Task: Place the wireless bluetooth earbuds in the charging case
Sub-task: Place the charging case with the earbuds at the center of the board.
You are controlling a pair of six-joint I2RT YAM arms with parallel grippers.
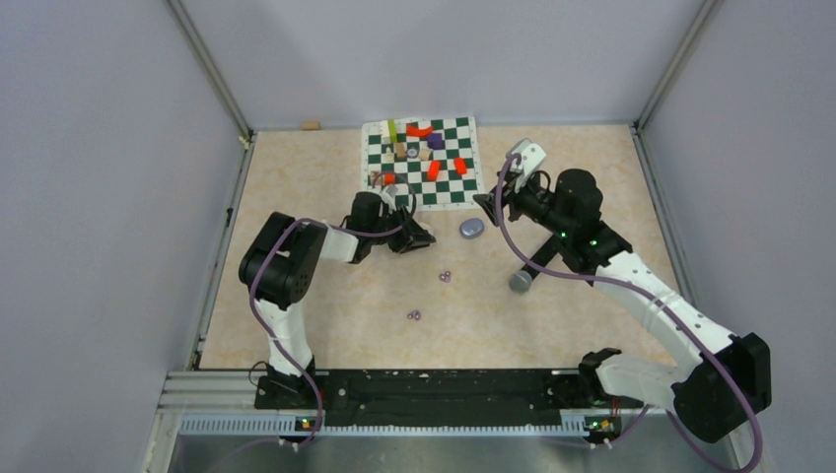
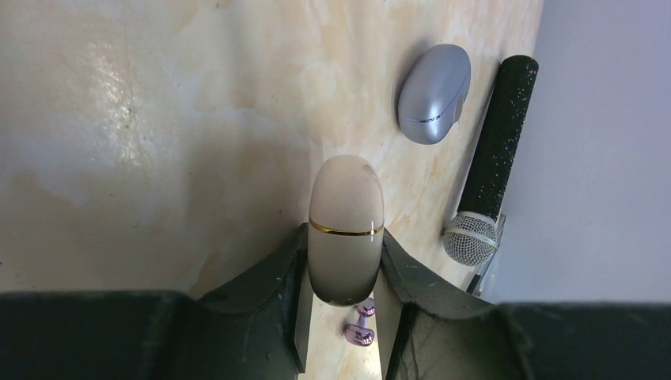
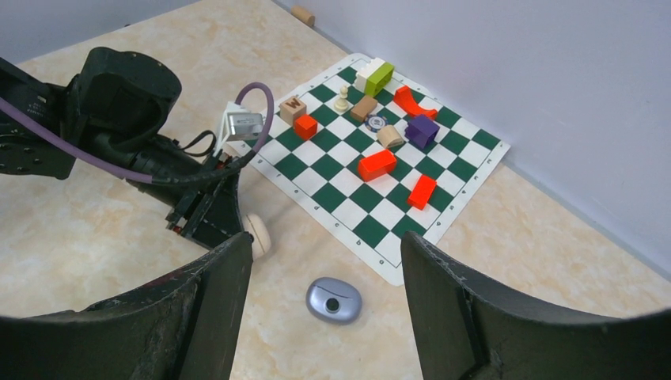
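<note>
Left jaws clamp a cream pill-shaped case with gold seam (image 2: pixel 346 237). Tiny purple earbuds (image 1: pixel 445 277) lie on the beige tabletop (image 1: pixel 552 335) just lower right of them; right jaws gape empty, farther away.

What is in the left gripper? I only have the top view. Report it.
Observer: The left gripper is shut on a cream oval case with a gold band, its lid closed.
Operator: Check the right gripper.
Observer: The right gripper is open and empty, pointing toward the grey case on the table.
Operator: Describe that grey case.
Observer: It is closed, with a small dark dot on it.
</note>
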